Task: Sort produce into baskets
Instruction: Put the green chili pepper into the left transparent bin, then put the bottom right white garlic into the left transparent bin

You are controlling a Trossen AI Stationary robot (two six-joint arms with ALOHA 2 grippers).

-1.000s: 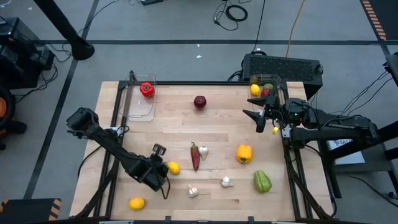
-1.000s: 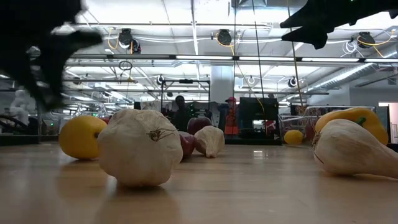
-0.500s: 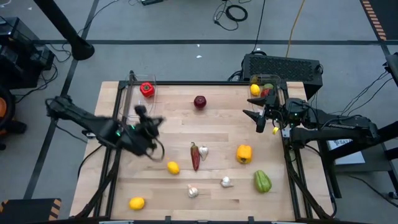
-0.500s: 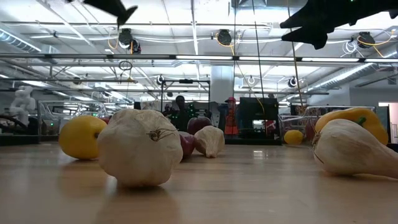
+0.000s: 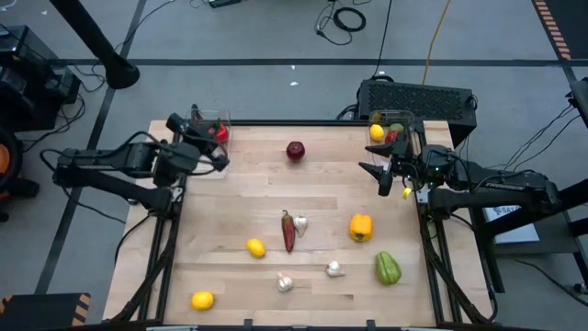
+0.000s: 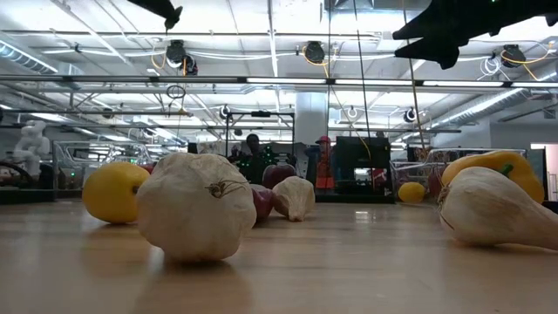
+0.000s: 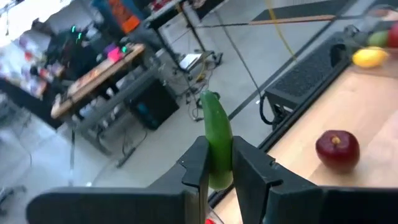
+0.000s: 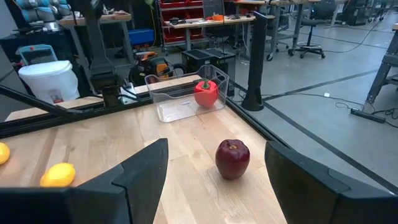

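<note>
Produce, loose on table (image 5: pixel 322 198): green pepper (image 5: pixel 388 268), yellow pepper (image 5: pixel 361 227), apple (image 5: pixel 295 150), chili (image 5: pixel 288 230), two lemons, garlic bulbs.

Left basket (image 5: pixel 208 158), far-left corner: clear; one red pepper (image 5: pixel 218 131) inside.

Right basket (image 5: pixel 397 131), far-right corner: a lemon (image 5: pixel 377 132) plus red and green pieces inside.

Left gripper (image 7: pixel 216 169): held above left basket; jaws nearly closed, pinching a slim green item (image 7: pixel 216 134). Step judged: delivery. Next move would call for lowering over the basket and parting the jaws.

Right gripper (image 5: pixel 381 176): hung beside right basket; jaws well apart, holding nothing.
</note>
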